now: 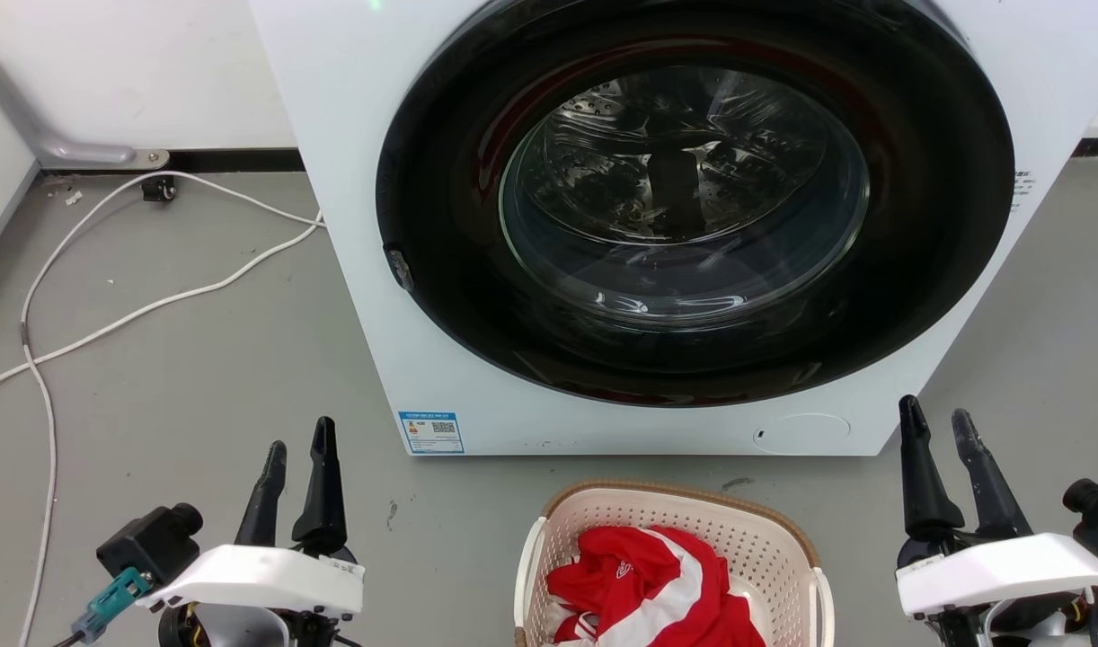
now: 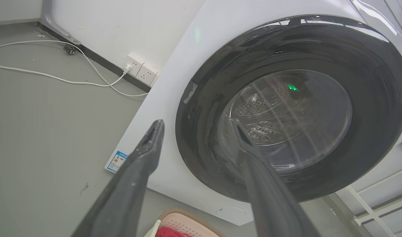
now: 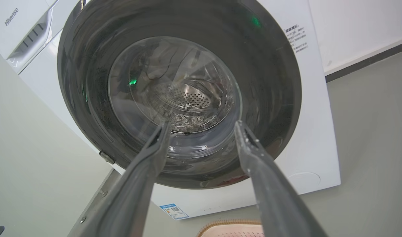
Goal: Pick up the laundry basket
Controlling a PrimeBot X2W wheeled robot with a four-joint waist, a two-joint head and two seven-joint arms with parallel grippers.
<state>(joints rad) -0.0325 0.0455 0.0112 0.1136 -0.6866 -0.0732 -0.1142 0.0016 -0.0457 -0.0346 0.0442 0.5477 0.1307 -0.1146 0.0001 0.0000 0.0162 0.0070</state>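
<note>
The laundry basket (image 1: 765, 550), holding red-and-white cloth (image 1: 643, 575), sits on the floor (image 1: 199, 377) between the left gripper (image 1: 301, 436) and right gripper (image 1: 934, 409), apart from both. Both pairs of jaws stand apart, empty, tips pointing toward a white washing machine (image 1: 351, 180).

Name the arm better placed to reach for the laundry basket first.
Right, probably. In the head view the right gripper sits nearer the laundry basket than the left gripper does. Both are open and empty, one on each side of it.
</note>
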